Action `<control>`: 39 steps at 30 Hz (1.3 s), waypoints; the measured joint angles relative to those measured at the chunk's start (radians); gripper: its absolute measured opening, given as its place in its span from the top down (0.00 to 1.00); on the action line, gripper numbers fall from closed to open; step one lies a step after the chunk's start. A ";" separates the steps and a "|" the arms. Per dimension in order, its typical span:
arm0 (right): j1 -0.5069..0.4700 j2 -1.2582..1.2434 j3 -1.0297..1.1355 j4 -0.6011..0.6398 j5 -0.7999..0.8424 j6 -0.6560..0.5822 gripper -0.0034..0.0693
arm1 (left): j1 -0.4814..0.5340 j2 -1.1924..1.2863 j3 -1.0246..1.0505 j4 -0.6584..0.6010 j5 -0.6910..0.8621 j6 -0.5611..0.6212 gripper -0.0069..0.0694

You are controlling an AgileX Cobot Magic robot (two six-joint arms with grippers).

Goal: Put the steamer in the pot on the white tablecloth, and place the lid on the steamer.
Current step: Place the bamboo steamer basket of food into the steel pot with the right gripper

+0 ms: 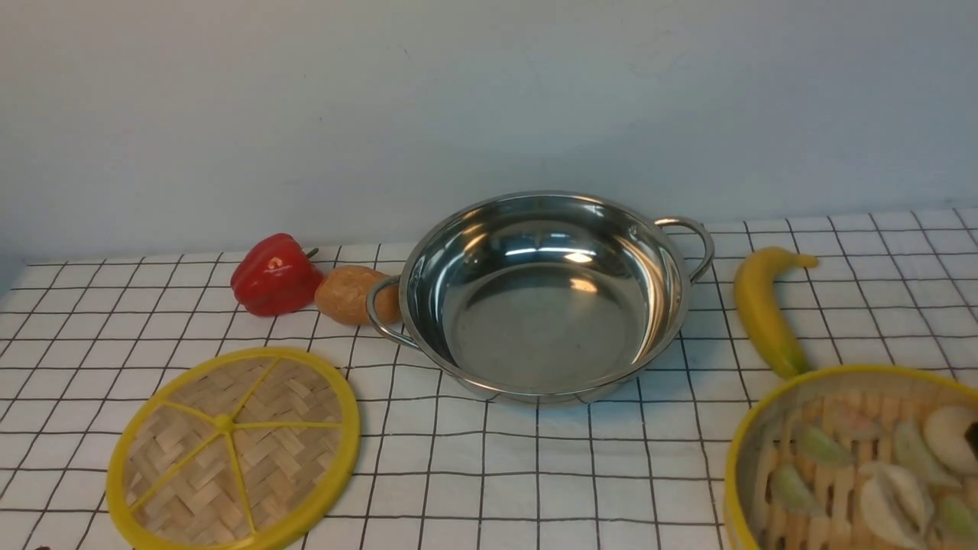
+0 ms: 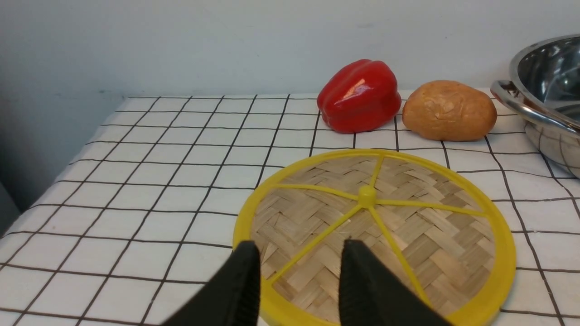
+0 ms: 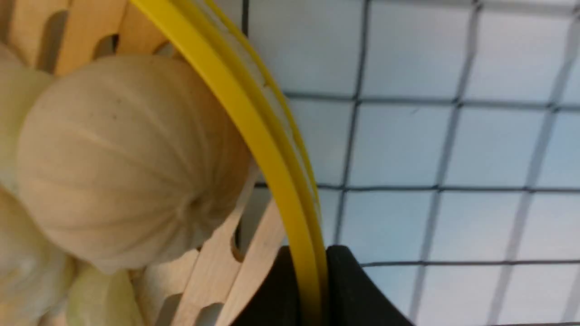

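Observation:
The shiny steel pot [image 1: 535, 328] stands empty in the middle of the white tablecloth [image 1: 596, 466]. The steamer [image 1: 764, 412], with pale and green dumplings on its slatted floor, sits at the near right, cut off by the frame. In the right wrist view my right gripper [image 3: 310, 258] is shut on the steamer's yellow rim [image 3: 253, 127], one finger inside and one outside, beside a pale bun [image 3: 122, 158]. The lid [image 1: 229, 451] lies flat at the near left. My left gripper [image 2: 299, 258] hovers part open just short of the lid's near edge, holding nothing.
A red pepper [image 1: 275, 273] and a brown potato [image 1: 348, 294] lie just left of the pot's left handle. A yellow banana [image 1: 764, 309] lies between the pot and the steamer. A pale wall closes the back; the cloth's left edge [image 2: 90, 140] drops off.

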State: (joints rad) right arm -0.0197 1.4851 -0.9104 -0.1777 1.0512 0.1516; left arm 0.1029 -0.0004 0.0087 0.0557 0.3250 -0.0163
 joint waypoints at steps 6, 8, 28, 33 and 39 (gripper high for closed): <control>0.000 -0.004 -0.221 0.049 0.164 -0.110 0.85 | 0.000 0.000 0.000 0.000 0.000 0.000 0.59; 0.000 0.002 -0.292 0.076 0.182 -0.146 0.85 | 0.000 0.000 0.000 0.000 0.000 0.000 0.59; 0.147 0.484 -1.002 0.272 0.192 -0.276 0.84 | 0.000 0.000 0.000 0.000 0.000 0.000 0.59; 0.233 0.621 -1.173 0.306 0.194 -0.288 0.84 | 0.000 0.000 0.000 0.000 0.000 0.000 0.59; 0.287 0.778 -1.364 0.318 0.197 -0.292 0.84 | 0.000 0.000 0.000 0.000 0.000 0.000 0.59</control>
State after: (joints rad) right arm 0.2678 2.2630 -2.2744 0.1407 1.2484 -0.1405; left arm 0.1029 -0.0004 0.0087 0.0557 0.3250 -0.0163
